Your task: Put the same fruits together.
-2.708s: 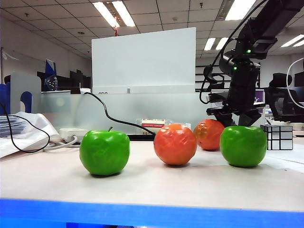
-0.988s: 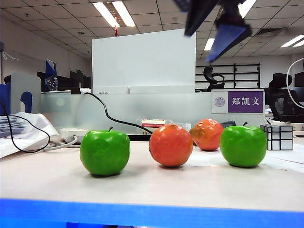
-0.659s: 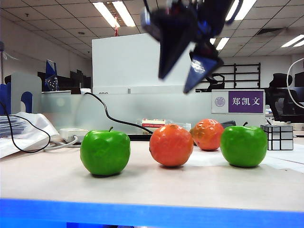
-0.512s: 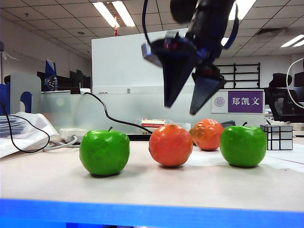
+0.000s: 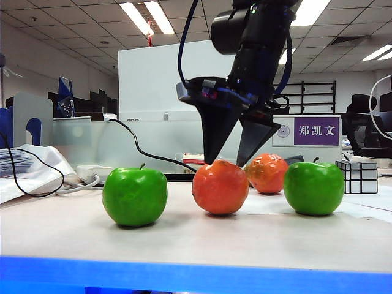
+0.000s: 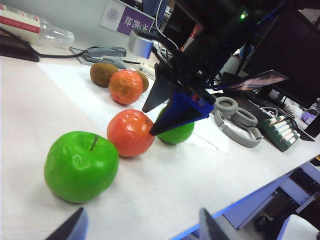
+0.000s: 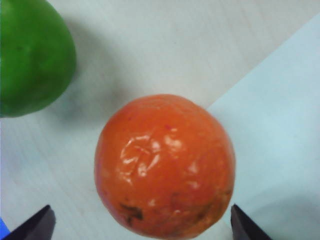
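Note:
Four fruits stand in a row on the table: a green apple (image 5: 135,197) at the left, an orange-red fruit (image 5: 222,187) in the middle, a second orange-red fruit (image 5: 267,173) behind it, and another green apple (image 5: 313,187) at the right. My right gripper (image 5: 226,158) hangs open just above the middle orange-red fruit (image 7: 165,165), one finger to each side of its top and not touching it. In the left wrist view my left gripper (image 6: 142,227) is open and empty, short of the near green apple (image 6: 81,166). It is out of the exterior view.
A brown kiwi (image 6: 103,74) lies beyond the far orange-red fruit (image 6: 126,86). A mirror cube (image 5: 359,176) sits at the right. A black cable and white adapter (image 5: 92,173) are at the back left, headphones (image 6: 235,117) off to the side. White paper (image 7: 280,100) lies beside the fruit.
My right gripper has swung in from the upper right and come down over the middle orange-red fruit, jaws still open. That fruit has shifted slightly left; the other fruits have not moved.

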`<state>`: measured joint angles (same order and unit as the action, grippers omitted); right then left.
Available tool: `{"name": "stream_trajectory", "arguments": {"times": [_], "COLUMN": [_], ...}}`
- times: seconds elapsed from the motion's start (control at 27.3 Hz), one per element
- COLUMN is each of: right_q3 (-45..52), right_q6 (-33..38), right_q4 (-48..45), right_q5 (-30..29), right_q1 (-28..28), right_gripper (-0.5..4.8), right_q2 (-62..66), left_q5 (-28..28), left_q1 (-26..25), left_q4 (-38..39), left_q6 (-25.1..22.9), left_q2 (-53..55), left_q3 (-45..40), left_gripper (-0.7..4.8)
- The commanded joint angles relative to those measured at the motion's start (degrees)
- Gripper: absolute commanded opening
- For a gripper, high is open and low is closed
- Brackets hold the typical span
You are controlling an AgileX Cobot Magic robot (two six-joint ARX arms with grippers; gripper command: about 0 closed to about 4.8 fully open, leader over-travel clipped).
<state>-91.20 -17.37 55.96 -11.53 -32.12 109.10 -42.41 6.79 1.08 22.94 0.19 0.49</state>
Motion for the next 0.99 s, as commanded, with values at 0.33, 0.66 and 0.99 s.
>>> {"name": "stream_trajectory", "arguments": {"times": [0.33, 0.66, 0.99], "right_q3": [-0.3, -0.3, -0.3], "right_q6": [0.7, 0.9, 1.3], "right_q4": [-3.3, -4.5, -3.4], "right_q5": [0.1, 0.1, 0.0], "right_q1": [-1.9, -1.9, -2.1], "right_gripper": [4.79, 4.79, 4.79], "right_q2": [3.5, 4.1, 6.6], "left_q5": [0.2, 0.2, 0.2], "left_q1": [-0.1, -0.1, -0.1], "left_q4": [-0.7, -0.7, -0.7], "left_q6": [-0.1, -0.2, -0.2], "left_q2": [-0.1, -0.1, -0.1], "left_q3": [0.1, 0.1, 0.1], "left_gripper": [2.91, 2.91, 2.91]}}
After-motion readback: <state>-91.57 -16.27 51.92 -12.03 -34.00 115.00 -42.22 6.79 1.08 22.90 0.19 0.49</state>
